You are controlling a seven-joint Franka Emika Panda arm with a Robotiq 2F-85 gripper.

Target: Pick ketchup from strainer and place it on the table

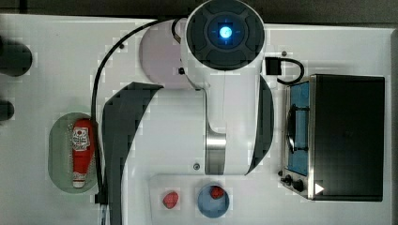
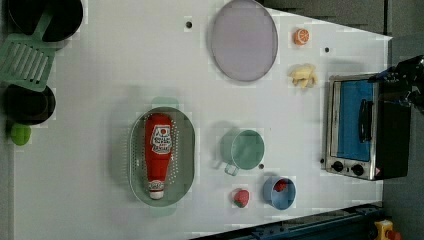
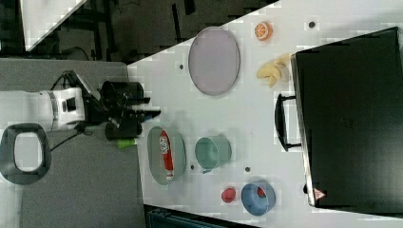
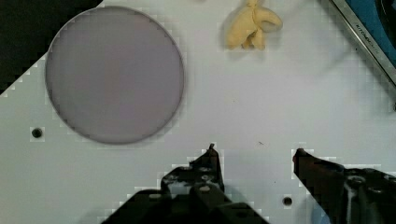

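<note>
Ketchup (image 2: pixel 158 151), a smooth red squeeze bottle, lies in the perforated oval strainer (image 2: pixel 186 150); gripper (image 4: pixel 254 154) open, empty.

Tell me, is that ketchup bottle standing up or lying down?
Lying down. The ketchup rests flat on its side inside the strainer, its white cap at one end, stretched along the strainer's length.
</note>
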